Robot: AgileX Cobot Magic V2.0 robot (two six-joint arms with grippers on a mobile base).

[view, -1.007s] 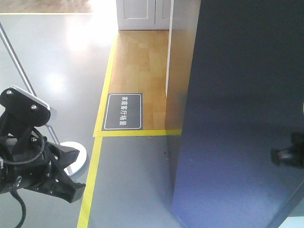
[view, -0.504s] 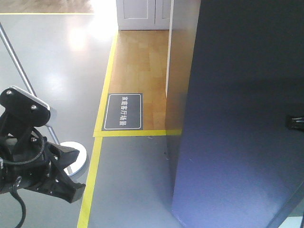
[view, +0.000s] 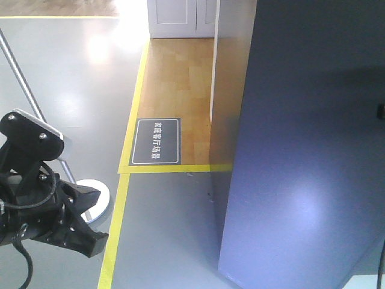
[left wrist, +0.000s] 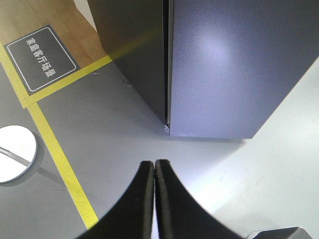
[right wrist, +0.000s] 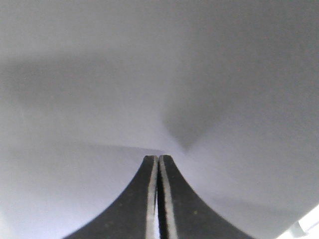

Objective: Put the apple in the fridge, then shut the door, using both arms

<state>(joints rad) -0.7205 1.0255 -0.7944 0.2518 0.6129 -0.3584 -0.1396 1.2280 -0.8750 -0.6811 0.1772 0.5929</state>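
The fridge (left wrist: 134, 50) stands dark grey-blue on the grey floor. Its door (left wrist: 234, 64) stands ajar, its free edge swung out from the body. From the front, the door (view: 301, 150) fills the right half of the view. My left gripper (left wrist: 154, 163) is shut and empty, hanging over the floor short of the fridge's near corner. The left arm (view: 42, 198) sits low at the left. My right gripper (right wrist: 158, 158) is shut and empty, its tips close to a grey-blue surface. Only a dark sliver of it (view: 381, 111) shows at the front view's right edge. The apple is out of view.
A thin metal pole on a round white base (view: 96, 195) stands left of the fridge, close to my left arm. Yellow floor tape (view: 120, 205) borders a wood floor patch holding a dark sign (view: 156, 141). A pale cabinet (view: 180, 18) is at the back.
The right gripper has slid up and to the right across the door, almost out of the front view. The door's left edge has shifted slightly right. The left arm is still.
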